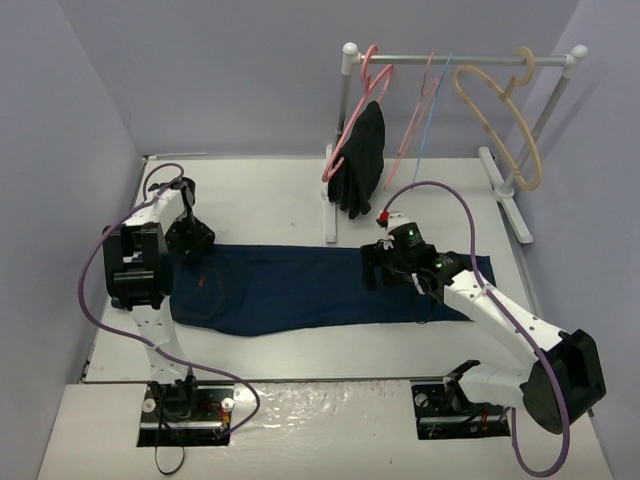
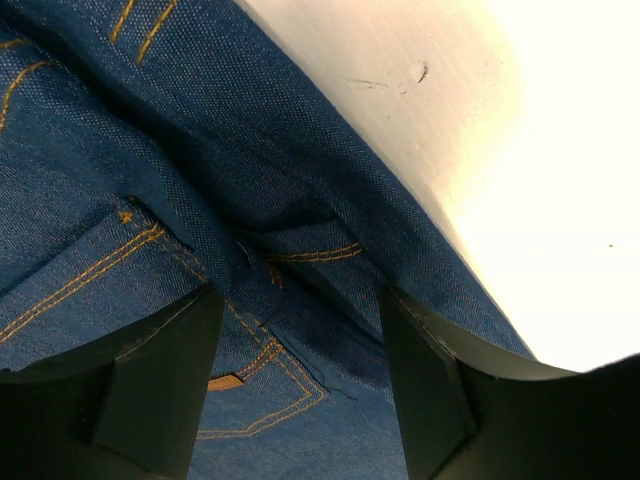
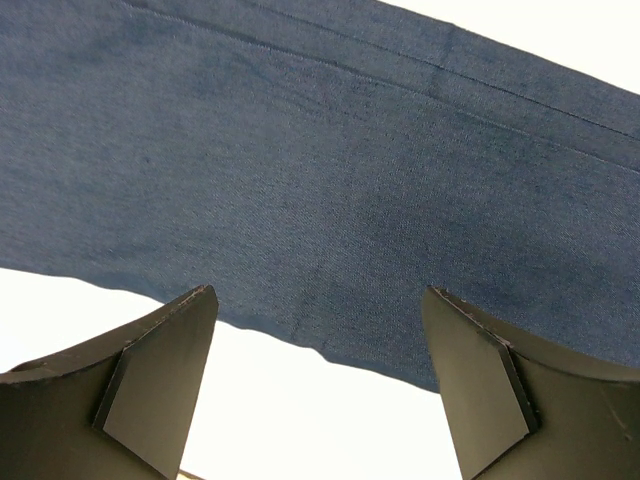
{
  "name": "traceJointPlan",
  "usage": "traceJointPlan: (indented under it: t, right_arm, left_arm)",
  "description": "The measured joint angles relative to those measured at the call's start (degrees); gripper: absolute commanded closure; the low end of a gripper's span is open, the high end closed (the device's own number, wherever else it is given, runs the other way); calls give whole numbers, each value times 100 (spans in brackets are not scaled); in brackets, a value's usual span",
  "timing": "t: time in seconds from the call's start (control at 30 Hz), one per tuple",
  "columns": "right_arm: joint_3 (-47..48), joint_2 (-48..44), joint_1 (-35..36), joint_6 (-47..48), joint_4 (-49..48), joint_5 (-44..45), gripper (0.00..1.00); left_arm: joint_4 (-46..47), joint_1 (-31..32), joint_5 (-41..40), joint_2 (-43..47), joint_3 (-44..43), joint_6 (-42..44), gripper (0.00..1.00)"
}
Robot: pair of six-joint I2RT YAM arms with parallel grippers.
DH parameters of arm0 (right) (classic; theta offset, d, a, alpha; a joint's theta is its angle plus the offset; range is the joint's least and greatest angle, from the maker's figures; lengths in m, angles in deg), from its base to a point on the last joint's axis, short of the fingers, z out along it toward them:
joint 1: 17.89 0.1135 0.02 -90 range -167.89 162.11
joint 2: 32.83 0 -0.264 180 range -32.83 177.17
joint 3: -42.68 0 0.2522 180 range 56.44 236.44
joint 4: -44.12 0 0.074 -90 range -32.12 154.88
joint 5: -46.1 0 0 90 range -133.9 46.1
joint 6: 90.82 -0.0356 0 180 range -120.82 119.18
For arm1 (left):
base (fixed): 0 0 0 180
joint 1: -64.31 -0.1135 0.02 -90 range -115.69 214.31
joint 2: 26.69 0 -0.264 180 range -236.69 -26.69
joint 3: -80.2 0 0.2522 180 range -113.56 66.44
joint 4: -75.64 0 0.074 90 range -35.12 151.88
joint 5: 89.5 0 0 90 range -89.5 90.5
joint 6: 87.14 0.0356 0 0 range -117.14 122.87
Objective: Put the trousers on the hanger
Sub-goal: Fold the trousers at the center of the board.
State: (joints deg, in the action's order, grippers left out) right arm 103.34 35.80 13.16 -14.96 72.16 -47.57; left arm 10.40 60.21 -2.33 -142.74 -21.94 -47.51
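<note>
The dark blue denim trousers (image 1: 290, 290) lie flat across the table, waist to the left and legs to the right. My left gripper (image 1: 188, 240) is down on the trousers' far side by the pocket. In the left wrist view its jaws (image 2: 298, 300) stand apart, with a fold of the trousers (image 2: 100, 150) and orange pocket stitching between them. My right gripper (image 1: 382, 272) hovers open over the leg part. In the right wrist view (image 3: 318, 295) it straddles the far edge of the trousers (image 3: 300, 150). The light-blue hanger (image 1: 428, 120) hangs on the rack at the back.
A white rack (image 1: 460, 58) stands at the back right, its foot (image 1: 330, 215) close to the trousers' far edge. On it hang pink hangers (image 1: 375, 75), a black garment (image 1: 362, 160) and a thick beige hanger (image 1: 500, 110). Bare white table (image 1: 260, 195) lies behind the trousers.
</note>
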Motion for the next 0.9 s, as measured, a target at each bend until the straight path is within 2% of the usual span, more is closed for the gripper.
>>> traceJointPlan:
  t: [0.2,0.27,0.4,0.53,0.9]
  right_arm:
    - [269,409,66,370,-203,-295,23]
    - [555,685,163,529,-401,-489,23]
    - [1144,1334,514,923,-896,-776,26]
    - [1571,2066,792,1379,-1268,-917,33]
    - [2238,3576,955,2316,-1553,-850,42]
  left_arm:
    - [-41,-3,-4,0,0,-86,95]
    - [-60,-4,-2,0,0,-80,100]
    - [-84,-11,2,0,1,-77,100]
    - [-39,-15,8,45,81,-67,100]
    - [36,-50,26,774,671,74,100]
